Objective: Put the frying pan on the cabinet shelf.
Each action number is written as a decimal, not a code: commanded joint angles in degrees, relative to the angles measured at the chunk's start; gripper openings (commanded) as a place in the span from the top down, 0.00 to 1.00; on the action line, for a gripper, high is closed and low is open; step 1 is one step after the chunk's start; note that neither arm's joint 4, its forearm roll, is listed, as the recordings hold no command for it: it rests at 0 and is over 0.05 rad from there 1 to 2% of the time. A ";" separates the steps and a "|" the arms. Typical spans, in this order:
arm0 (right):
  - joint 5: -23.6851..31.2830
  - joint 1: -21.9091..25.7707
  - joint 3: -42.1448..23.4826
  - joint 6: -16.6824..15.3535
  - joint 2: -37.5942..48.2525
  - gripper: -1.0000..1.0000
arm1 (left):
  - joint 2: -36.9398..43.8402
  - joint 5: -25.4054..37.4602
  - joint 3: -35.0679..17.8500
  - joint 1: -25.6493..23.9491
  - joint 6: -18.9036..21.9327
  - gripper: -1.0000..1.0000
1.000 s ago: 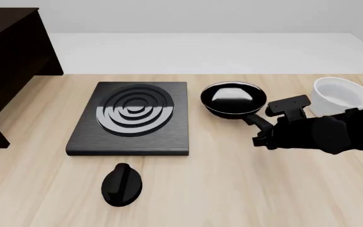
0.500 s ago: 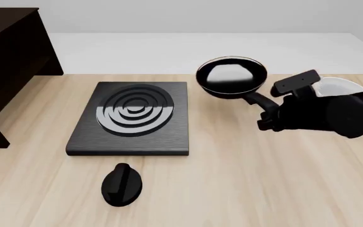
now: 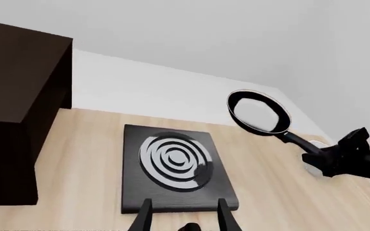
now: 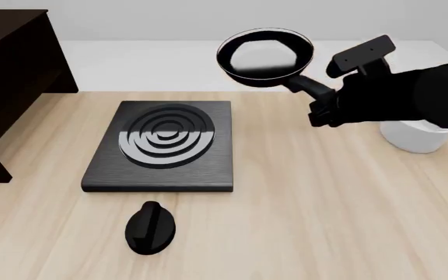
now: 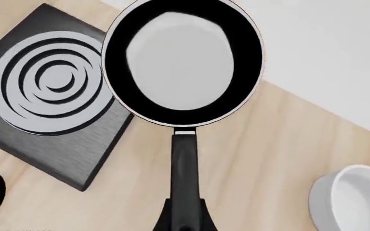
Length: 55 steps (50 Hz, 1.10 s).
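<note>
Black frying pan (image 4: 265, 56) aloft | right fingers (image 5: 183, 219) clamp handle | left fingers (image 3: 183, 217) apart, unloaded

The right gripper (image 4: 323, 105) is raised above table level, its arm reaching in from the right, wrist roughly level. Its fingers (image 5: 201, 216) are clamped on the handle of the frying pan (image 4: 265, 57). The left gripper (image 3: 183, 219) hangs low, fingers parted.

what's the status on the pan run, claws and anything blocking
Right claw shut on frying pan handle, pan airborne. Left claw open, idle. Cabinet shelf far left; stove plate below the route.
</note>
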 commanded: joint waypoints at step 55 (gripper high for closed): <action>7.18 15.16 -23.19 1.72 4.50 1.00 | 6.60 -2.95 0.05 -5.81 -22.15 0.00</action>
